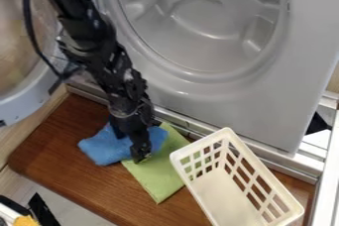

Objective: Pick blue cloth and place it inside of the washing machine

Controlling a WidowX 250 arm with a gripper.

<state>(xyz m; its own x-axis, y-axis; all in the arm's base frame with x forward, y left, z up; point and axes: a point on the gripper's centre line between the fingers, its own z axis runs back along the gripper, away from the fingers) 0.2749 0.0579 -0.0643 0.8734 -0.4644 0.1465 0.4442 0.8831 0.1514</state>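
Item: 1 black gripper (129, 145), 7 o'clock, fingers spread, at the blue cloth (104, 146). Cloth: 1, rumpled, 7 to 8 o'clock, on the brown board (54, 145), partly over 1 green cloth (159, 178). White basket (228, 197): 1, 5 o'clock. Grey washing machine (198, 88): 1, 1 o'clock.

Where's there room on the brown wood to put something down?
The brown wood is bare left of the blue cloth, and below it, left of the green cloth. It's crowded where the gripper, both cloths and the white basket bunch together.
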